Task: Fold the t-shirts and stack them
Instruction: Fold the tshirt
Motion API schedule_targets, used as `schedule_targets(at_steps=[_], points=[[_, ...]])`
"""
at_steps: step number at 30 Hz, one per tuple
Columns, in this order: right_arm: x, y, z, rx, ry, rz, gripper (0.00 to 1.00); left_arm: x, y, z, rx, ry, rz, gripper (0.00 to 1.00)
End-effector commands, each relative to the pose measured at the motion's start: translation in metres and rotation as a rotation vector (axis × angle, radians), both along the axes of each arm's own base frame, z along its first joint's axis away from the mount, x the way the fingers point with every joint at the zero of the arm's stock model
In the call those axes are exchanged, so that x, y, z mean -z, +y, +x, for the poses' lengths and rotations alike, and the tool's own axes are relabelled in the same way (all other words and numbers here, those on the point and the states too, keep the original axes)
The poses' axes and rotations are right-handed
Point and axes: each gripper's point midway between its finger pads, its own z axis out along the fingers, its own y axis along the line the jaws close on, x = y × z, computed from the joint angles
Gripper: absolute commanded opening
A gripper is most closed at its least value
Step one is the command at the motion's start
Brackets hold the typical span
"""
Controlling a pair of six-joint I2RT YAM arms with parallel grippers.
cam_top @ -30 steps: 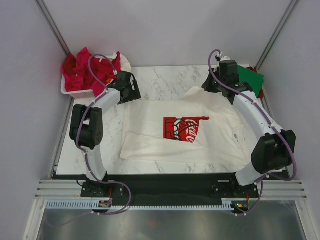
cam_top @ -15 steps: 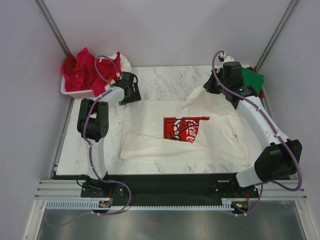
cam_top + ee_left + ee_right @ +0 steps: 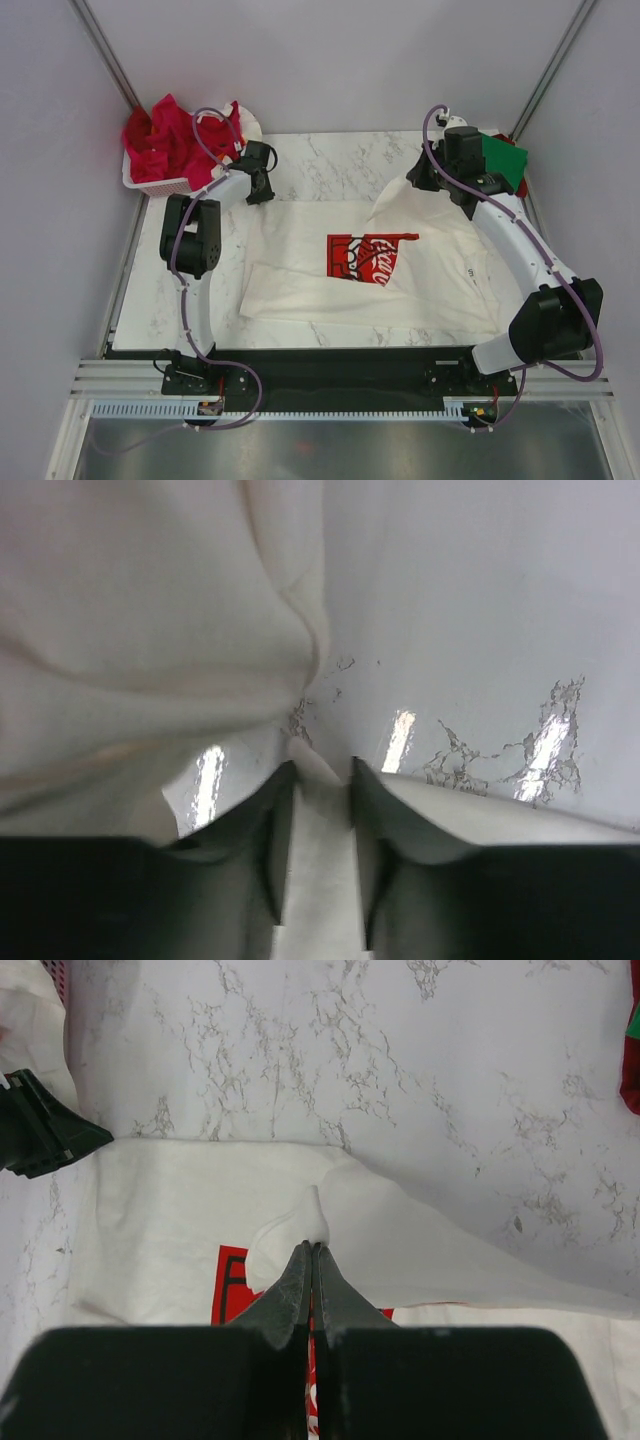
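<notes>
- Marble table (image 3: 340, 160) under a white t-shirt (image 3: 300, 270), spread mostly flat, red print (image 3: 368, 258) up.
- My left gripper (image 3: 320, 810) pinches its far-left edge.
- My right gripper (image 3: 312, 1260), clamped tight, holds a far-right fold raised.

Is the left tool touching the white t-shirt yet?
Touching. The left wrist view shows white t-shirt cloth filling the gap between the left tool's fingers.

White basket (image 3: 150, 185) at marble table's (image 3: 340, 160) far-left corner

The white t-shirt (image 3: 300, 250) lies spread on the bench (image 3: 330, 160), red print (image 3: 368, 258) up. The right gripper (image 3: 412, 183) holds its far edge raised; the left gripper (image 3: 262, 190) sits at its far-left corner. A basket (image 3: 155, 185) holds red t-shirts (image 3: 165, 140).
</notes>
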Motion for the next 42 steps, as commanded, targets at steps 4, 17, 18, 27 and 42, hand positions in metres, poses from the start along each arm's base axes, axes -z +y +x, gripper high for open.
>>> schedule_targets(at_steps=[4,17,18,27,42], points=[[-0.015,-0.002,0.002,0.007,-0.058,-0.010,0.00,0.003,-0.003,0.006,0.041,-0.002,0.008,0.02],[-0.061,-0.026,-0.006,0.110,-0.118,-0.070,0.00,-0.098,-0.012,-0.025,0.125,-0.152,-0.041,0.02],[-0.063,-0.029,-0.010,0.119,-0.120,-0.073,0.00,-0.101,-0.013,-0.031,0.136,-0.148,-0.044,0.02],[-0.045,-0.063,-0.084,0.210,-0.143,-0.104,0.00,-0.119,-0.005,-0.092,0.200,-0.155,-0.061,0.02],[-0.036,-0.091,-0.159,0.306,-0.197,-0.057,0.00,-0.086,0.022,-0.123,0.161,-0.098,0.059,0.02]])
